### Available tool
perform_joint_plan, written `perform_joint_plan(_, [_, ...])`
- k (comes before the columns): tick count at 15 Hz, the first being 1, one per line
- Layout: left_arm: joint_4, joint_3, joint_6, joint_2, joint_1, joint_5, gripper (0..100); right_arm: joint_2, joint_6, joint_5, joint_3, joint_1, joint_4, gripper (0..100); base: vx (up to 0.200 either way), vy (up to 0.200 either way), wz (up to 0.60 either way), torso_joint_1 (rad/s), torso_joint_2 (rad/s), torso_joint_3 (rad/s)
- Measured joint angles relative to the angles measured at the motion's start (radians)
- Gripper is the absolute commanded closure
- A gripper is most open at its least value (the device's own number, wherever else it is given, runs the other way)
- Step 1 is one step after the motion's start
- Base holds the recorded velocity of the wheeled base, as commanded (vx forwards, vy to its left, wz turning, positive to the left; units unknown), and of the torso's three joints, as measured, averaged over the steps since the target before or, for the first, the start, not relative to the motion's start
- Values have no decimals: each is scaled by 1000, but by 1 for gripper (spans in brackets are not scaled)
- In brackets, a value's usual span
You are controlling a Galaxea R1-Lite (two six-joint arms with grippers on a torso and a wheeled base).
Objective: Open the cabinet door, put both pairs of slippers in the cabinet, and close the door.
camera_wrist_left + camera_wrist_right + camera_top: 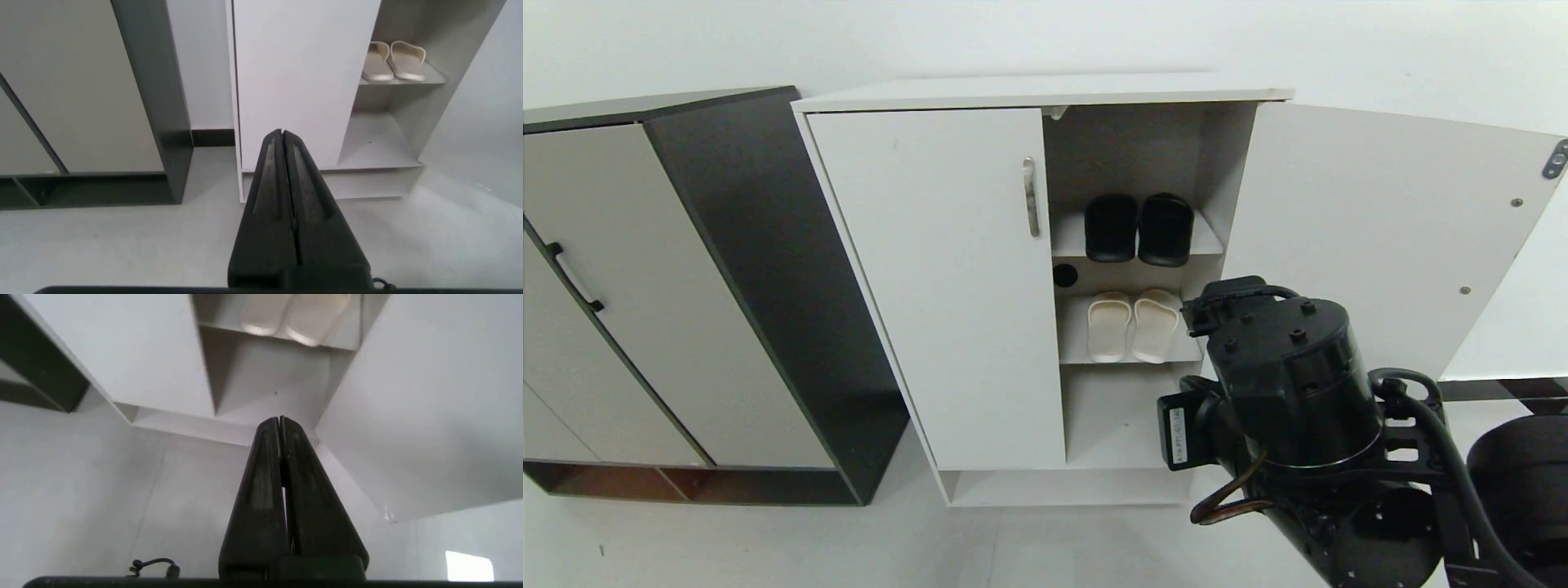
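White cabinet [1037, 88] stands against the far wall, its left door [931, 286] closed and its right door [1372, 237] swung wide open to the right. Black slippers [1139, 229] sit side by side on the upper shelf in the open right half. Cream slippers [1133, 327] sit side by side on the shelf just below. The left gripper [282, 139] has its fingers pressed together on nothing, over the floor [122, 237] near the closed left door. The right gripper [282, 425] is likewise pressed together and holds nothing, low before the open compartment, near the right door. A grey cabinet [645, 286] stands just left of the white one.
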State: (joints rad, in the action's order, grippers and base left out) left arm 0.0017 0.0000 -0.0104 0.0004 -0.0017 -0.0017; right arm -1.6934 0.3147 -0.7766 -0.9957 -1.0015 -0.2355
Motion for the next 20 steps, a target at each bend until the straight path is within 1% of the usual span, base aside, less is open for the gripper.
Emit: perform_joint_plan(20, [0,0,0,0,0,2,100,-28,-15,4,21,3,-30,100,0,0,0,0,0,0])
